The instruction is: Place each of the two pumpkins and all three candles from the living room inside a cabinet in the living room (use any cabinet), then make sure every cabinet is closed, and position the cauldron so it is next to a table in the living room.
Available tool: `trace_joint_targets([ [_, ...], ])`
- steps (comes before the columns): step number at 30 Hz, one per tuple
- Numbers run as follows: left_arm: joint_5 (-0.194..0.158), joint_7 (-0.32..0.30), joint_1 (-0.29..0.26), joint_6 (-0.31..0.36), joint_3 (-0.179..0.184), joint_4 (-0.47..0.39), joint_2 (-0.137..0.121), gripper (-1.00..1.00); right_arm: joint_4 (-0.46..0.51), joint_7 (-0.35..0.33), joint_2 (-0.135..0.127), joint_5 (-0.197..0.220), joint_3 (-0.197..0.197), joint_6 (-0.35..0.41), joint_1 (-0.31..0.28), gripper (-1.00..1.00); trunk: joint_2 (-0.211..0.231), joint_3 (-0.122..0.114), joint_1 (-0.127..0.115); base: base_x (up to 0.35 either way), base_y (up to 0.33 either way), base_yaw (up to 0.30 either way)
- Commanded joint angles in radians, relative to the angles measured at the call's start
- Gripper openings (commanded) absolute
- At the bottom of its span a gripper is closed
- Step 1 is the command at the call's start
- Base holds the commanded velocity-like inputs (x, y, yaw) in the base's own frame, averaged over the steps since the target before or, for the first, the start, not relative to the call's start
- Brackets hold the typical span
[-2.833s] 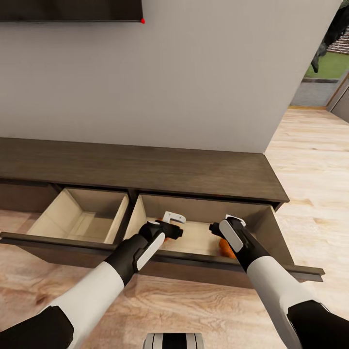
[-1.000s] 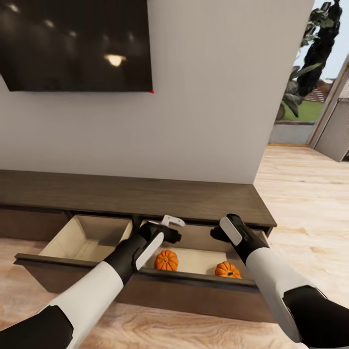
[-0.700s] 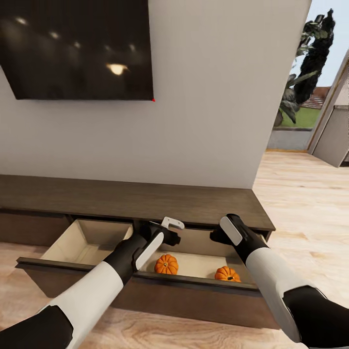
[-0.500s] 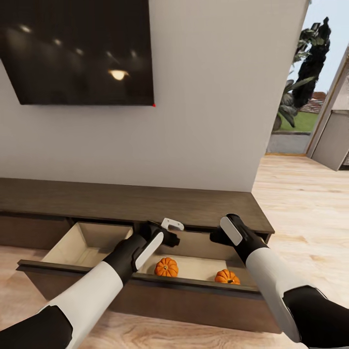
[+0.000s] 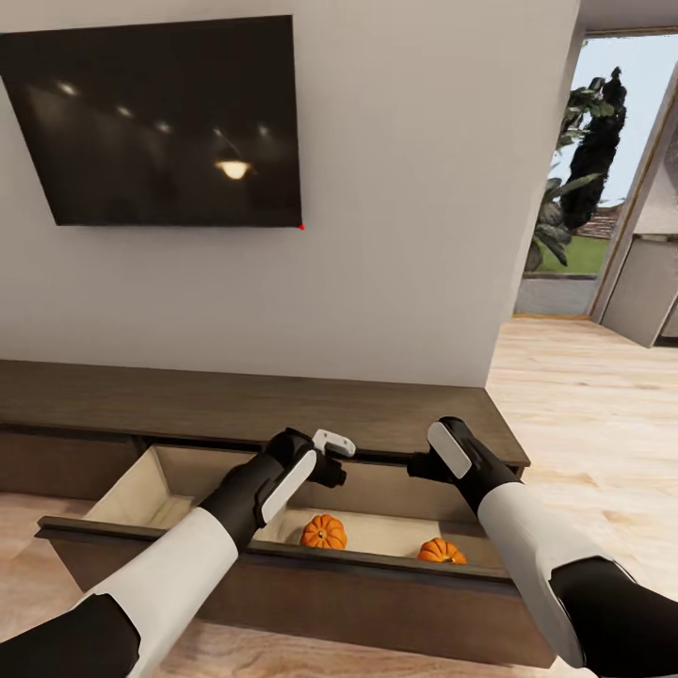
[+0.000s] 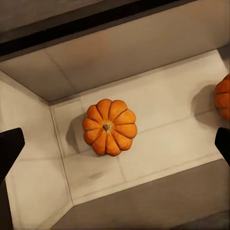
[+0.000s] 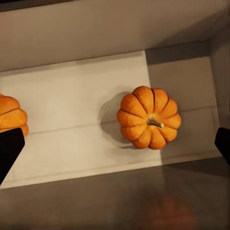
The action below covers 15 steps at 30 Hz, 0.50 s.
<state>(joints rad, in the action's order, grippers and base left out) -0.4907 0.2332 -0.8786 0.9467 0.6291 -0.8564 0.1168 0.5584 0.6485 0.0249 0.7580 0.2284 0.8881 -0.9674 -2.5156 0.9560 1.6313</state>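
Two pumpkins [image 5: 324, 532] [image 5: 442, 551] apart in open drawer [image 5: 282, 565]

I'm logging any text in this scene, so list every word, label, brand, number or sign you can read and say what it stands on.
There is none to read. The TV screen is dark and shows only reflected ceiling lights, with a small red dot at its lower corner and no brand mark. The cabinet fronts and the open drawer are plain, the two pumpkins bear no label, and the left gripper and right gripper carry no lettering.
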Motion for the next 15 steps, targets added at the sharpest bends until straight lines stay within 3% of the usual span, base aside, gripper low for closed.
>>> trace_joint_targets([
  [1, -0.011, 0.008, -0.001, 0.009, 0.002, -0.001, 0.0, 1.0, 0.001, 0.01, -0.001, 0.011, 0.005, 0.002, 0.0, 1.0, 0.0, -0.003, -0.001, 0.0, 0.0, 0.0],
  [9, -0.012, -0.026, 0.003, 0.03, 0.0, -0.001, -0.001, 1.0, 0.001, 0.01, -0.004, 0.011, 0.005, 0.004, 0.001, 1.0, 0.002, -0.034, -0.004, -0.004, 0.0, 0.0],
  [15, -0.011, -0.034, 0.005, 0.03, -0.001, 0.004, -0.002, 1.0, 0.001, 0.007, -0.004, 0.013, 0.005, 0.004, 0.003, 1.0, 0.003, -0.057, -0.007, -0.128, 0.0, 0.0],
])
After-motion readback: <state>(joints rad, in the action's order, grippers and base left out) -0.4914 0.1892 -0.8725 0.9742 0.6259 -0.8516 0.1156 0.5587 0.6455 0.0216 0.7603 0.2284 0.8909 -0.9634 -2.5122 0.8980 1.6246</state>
